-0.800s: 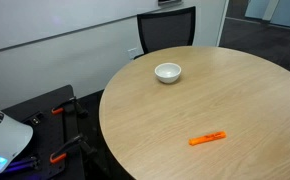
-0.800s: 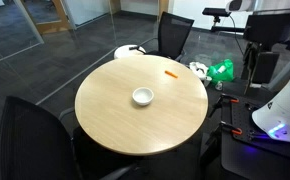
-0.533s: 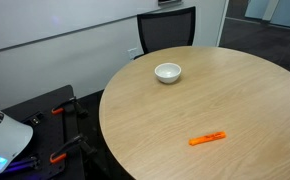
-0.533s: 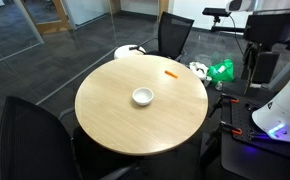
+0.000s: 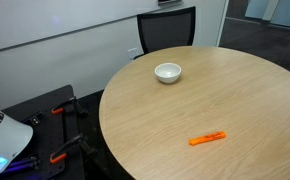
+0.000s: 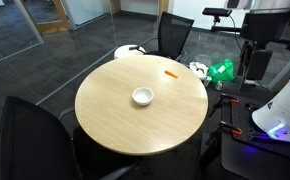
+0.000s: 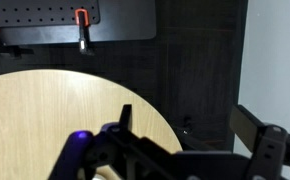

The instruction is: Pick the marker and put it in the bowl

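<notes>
The orange marker [image 5: 207,139] lies flat on the round wooden table [image 5: 245,100], near its edge; it also shows in the other exterior view [image 6: 170,73]. The white bowl [image 5: 167,72] stands upright and empty on the table, well apart from the marker, and shows again [image 6: 142,96] near the table's middle. In the wrist view my gripper [image 7: 190,125] is open and empty, its fingers wide apart above the table's edge [image 7: 45,110] and the dark floor. The marker is out of the wrist view, but a bit of the bowl shows at its bottom edge. The arm [image 6: 260,45] is beyond the table's rim.
Black chairs stand around the table [image 5: 165,30] [image 6: 175,35] [image 6: 25,130]. Orange-handled clamps sit on a dark base [image 5: 57,110] [image 7: 82,22]. A green object [image 6: 222,70] lies on the floor beside the robot stand.
The arm at the upper right of an exterior view has shifted slightly. Marker and bowl have not moved.
</notes>
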Available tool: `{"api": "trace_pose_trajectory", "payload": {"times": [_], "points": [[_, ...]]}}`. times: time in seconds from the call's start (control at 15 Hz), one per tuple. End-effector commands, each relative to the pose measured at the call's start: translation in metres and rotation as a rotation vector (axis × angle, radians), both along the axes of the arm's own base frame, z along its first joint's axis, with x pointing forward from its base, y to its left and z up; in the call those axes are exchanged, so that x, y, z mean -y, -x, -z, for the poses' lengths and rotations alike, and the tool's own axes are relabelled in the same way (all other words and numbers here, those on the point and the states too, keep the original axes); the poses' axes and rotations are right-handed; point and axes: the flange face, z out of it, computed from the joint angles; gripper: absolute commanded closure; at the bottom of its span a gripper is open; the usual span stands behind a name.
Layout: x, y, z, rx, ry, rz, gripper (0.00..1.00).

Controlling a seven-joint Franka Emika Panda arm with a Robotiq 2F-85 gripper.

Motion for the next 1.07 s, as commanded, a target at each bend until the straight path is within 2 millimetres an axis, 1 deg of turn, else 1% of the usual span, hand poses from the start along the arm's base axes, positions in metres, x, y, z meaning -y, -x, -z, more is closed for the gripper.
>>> {"api": "trace_pose_trajectory", "payload": {"times": [0.0, 0.27, 0.4, 0.6, 1.0], "points": [[0.023, -0.006, -0.005, 0.061, 0.063, 0.03, 0.0], [0.06, -0.021, -0.006, 0.134, 0.202, 0.077, 0.0], [0.083, -0.031, -0.003, 0.154, 0.251, 0.112, 0.0], [0.121, -0.042, 0.003, 0.192, 0.299, 0.165, 0.0], [0.206, -0.057, 0.014, 0.267, 0.319, 0.265, 0.0]]}}
